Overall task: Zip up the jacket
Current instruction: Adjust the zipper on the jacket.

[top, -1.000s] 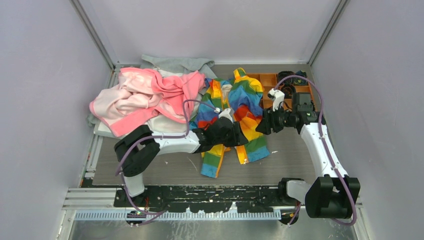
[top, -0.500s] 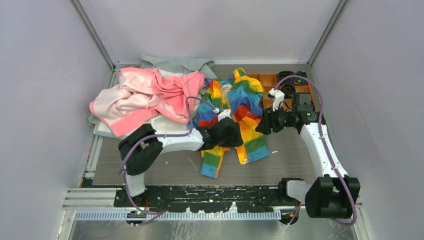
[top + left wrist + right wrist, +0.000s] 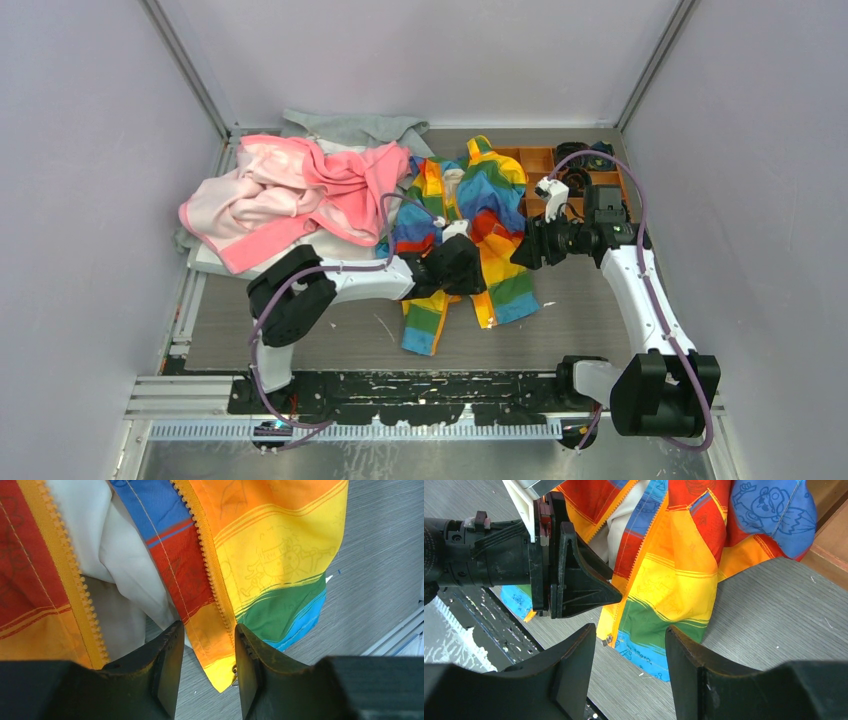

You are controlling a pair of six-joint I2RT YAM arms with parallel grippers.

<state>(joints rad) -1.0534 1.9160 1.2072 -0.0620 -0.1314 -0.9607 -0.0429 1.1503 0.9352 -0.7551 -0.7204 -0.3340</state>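
The rainbow-striped jacket (image 3: 495, 200) lies open on the table, cream lining (image 3: 115, 555) showing between the two orange zipper rows. My left gripper (image 3: 472, 272) is open over the lower hem. In the left wrist view the left gripper (image 3: 207, 647) straddles the bottom corner of one front panel (image 3: 215, 645) without closing on it, and a small metal zipper end (image 3: 233, 670) shows by the right finger. My right gripper (image 3: 522, 252) is open just right of the jacket. In the right wrist view the right gripper (image 3: 631, 645) hovers over the blue-green hem (image 3: 659, 630), with the left gripper's fingers (image 3: 579, 585) beside it.
A pink garment (image 3: 290, 190) lies heaped at the back left on a grey one (image 3: 350, 128). An orange compartment tray (image 3: 540, 160) with black items (image 3: 585, 152) stands at the back right. Purple walls close in the table.
My left arm has shifted a little to the right, its gripper staying over the jacket's lower front. The right arm has barely moved.
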